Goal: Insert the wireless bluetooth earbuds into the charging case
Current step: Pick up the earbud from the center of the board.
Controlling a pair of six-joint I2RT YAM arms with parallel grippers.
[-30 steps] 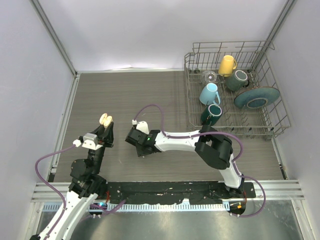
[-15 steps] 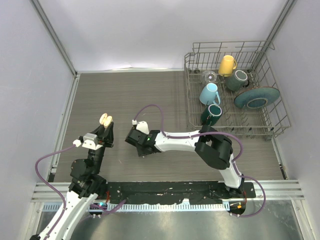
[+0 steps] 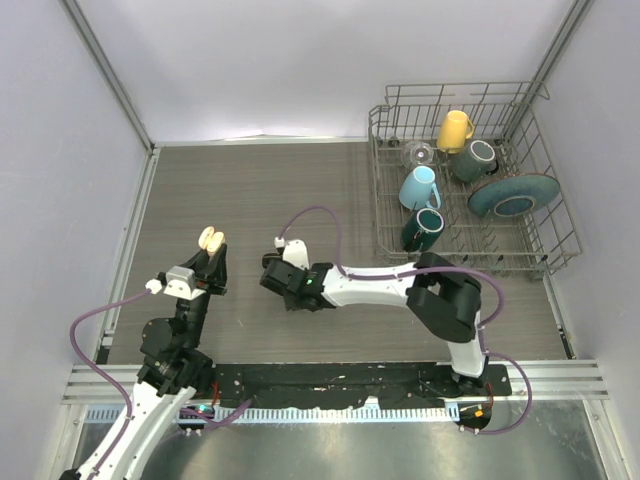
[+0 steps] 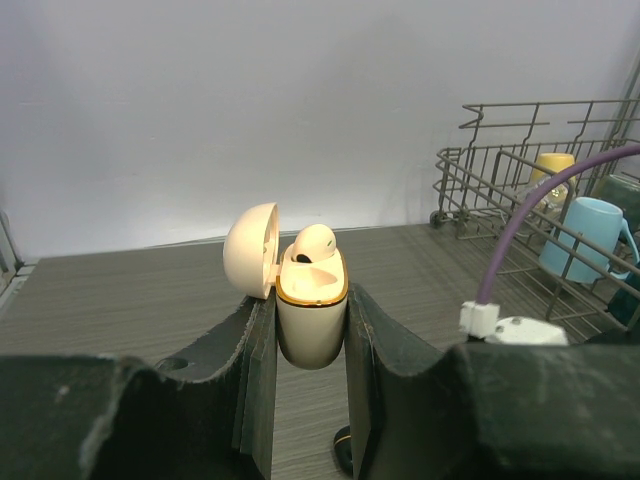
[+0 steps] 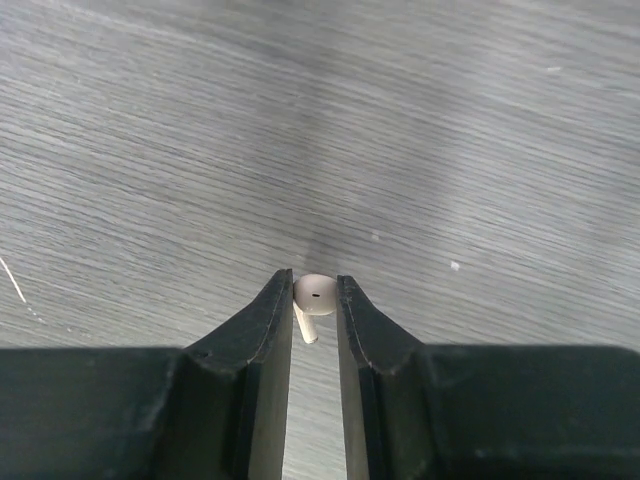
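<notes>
My left gripper (image 4: 311, 335) is shut on the cream charging case (image 4: 311, 312) and holds it upright. Its lid (image 4: 250, 250) is open to the left, and one cream-white earbud (image 4: 314, 243) sits in it. In the top view the case (image 3: 211, 238) is at the left gripper's tip (image 3: 212, 254). My right gripper (image 5: 314, 298) is shut on a second cream-white earbud (image 5: 316, 294), stem pointing down, just above the wooden table. In the top view the right gripper (image 3: 277, 283) is to the right of the case, apart from it.
A small dark thing with a gold rim (image 4: 344, 460) lies on the table below the left fingers. A wire dish rack (image 3: 560, 215) with mugs and a plate stands at the back right. Grey walls bound the table on three sides.
The right wrist has shifted a little to the right and turned slightly. The left arm and the case have not moved.
</notes>
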